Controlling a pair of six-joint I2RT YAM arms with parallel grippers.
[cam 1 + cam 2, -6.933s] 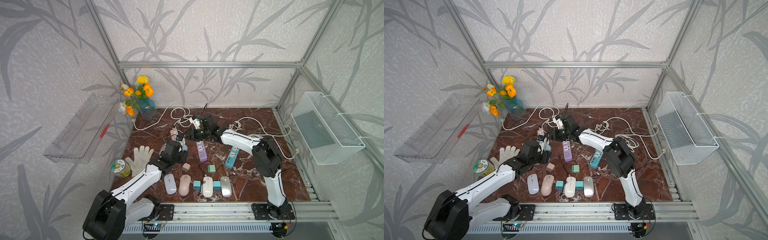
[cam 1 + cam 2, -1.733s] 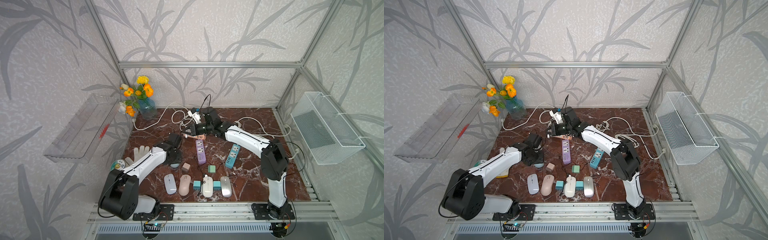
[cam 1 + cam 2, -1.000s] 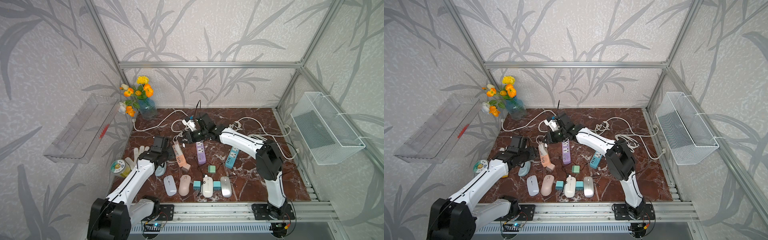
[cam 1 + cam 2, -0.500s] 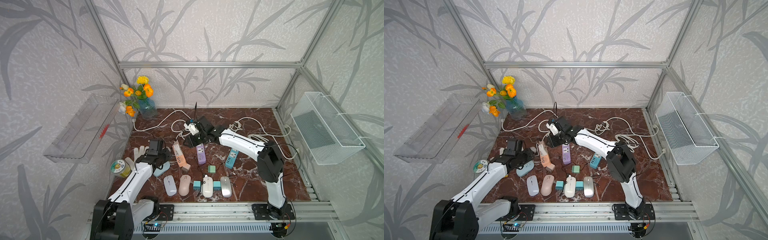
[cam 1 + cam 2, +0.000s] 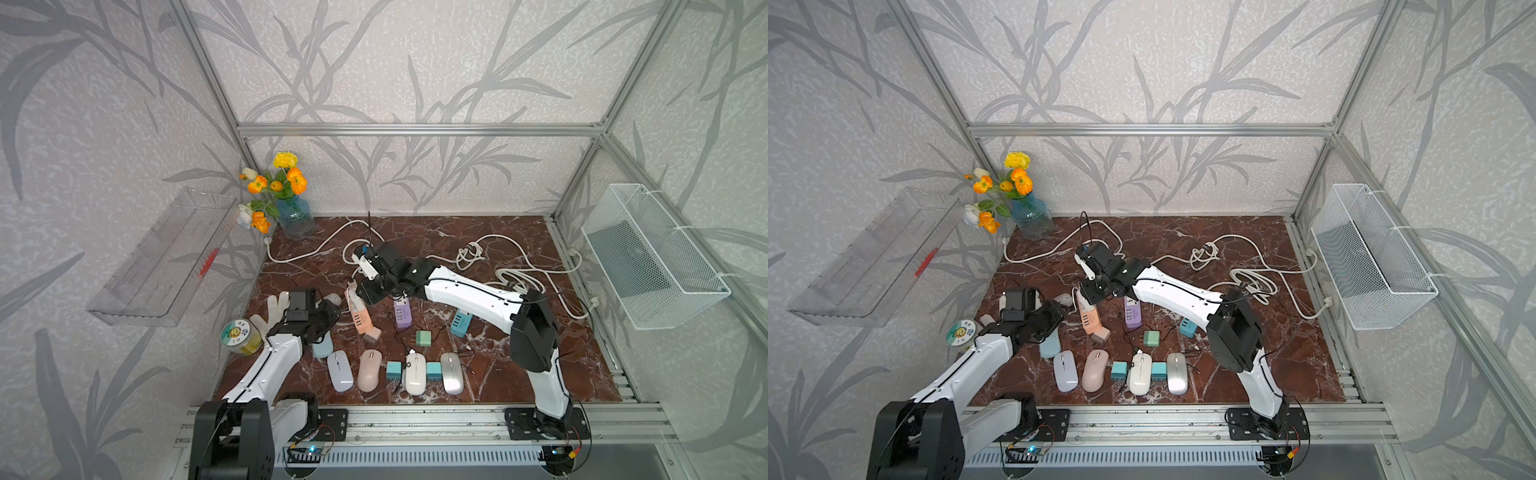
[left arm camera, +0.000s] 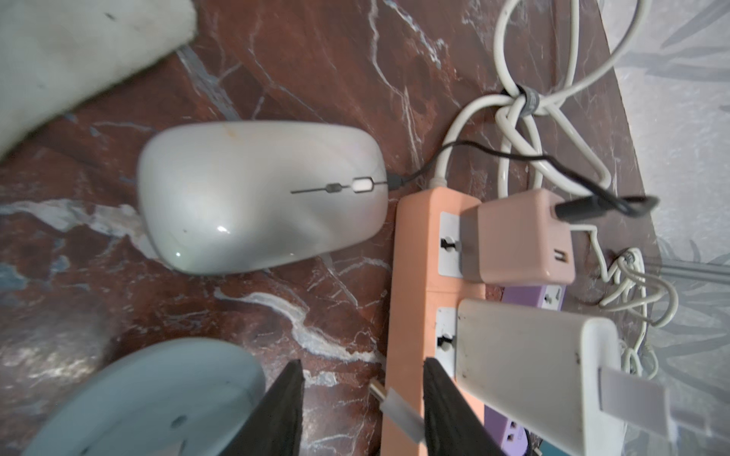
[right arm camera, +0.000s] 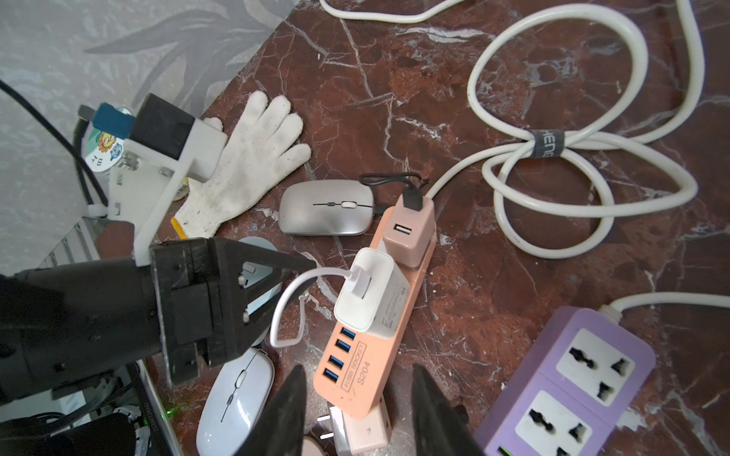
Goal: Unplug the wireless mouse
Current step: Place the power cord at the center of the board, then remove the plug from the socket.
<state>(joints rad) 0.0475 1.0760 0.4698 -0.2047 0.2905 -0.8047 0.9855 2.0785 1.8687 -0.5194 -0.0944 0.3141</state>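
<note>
A light blue wireless mouse [image 6: 138, 398] [image 5: 323, 345] lies on the marble beside my left gripper [image 6: 363, 365] [image 5: 330, 311]. The jaws are open. A loose white cable plug [image 6: 389, 400] lies between them, touching neither finger and apart from the mouse. Its white cable [image 7: 284, 312] runs to a white charger [image 7: 375, 292] in the orange power strip [image 7: 367, 367] [image 5: 360, 316]. My right gripper [image 7: 357, 369] [image 5: 365, 291] hangs open over the strip's USB end. A silver mouse [image 6: 256, 201] [image 7: 326, 207] is joined by a black lead to a pink charger [image 6: 517, 237] on that strip.
A white glove [image 7: 253, 158] and a tin [image 5: 239, 336] lie at the left, a flower vase [image 5: 295, 216] at the back. A purple strip [image 7: 569, 375], coiled white cords [image 7: 553, 146], a loose pink charger [image 7: 365, 432] and several mice [image 5: 374, 370] crowd the table.
My right gripper's jaws have narrowed slightly over the orange strip. The left gripper has narrowed a little and moved well sideways and down near the blue mouse.
</note>
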